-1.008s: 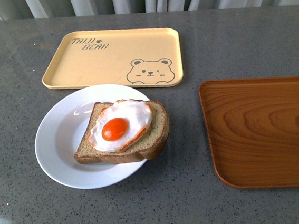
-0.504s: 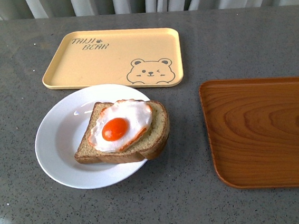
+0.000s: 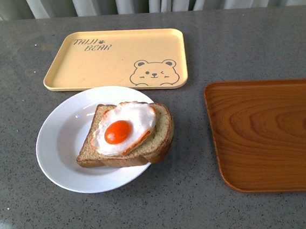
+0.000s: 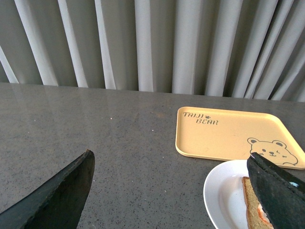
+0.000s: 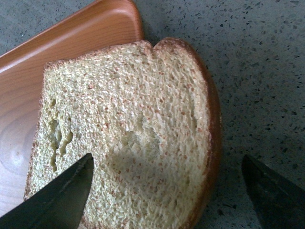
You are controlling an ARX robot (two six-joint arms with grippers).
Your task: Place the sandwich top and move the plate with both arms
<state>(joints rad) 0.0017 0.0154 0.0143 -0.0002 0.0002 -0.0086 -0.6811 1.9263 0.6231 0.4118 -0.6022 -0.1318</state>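
Note:
The sandwich top (image 5: 133, 109), a plain brown slice, fills the right wrist view, lying partly on the wooden tray (image 5: 71, 43) with its crust side over the counter. My right gripper (image 5: 167, 160) hangs open just above it, one finger (image 5: 57, 200) over the crumb, the other beyond the crust. The white plate (image 3: 59, 150) holds a bread slice with a fried egg (image 3: 125, 132). My left gripper (image 4: 170, 160) is open over bare counter beside the plate (image 4: 224, 191). Neither arm shows in the front view.
A yellow bear tray (image 3: 115, 58) lies just behind the plate, nearly touching its rim. The brown wooden tray (image 3: 274, 135) sits to the right and runs out of the front view. Grey curtains hang behind the grey speckled counter (image 3: 184, 209).

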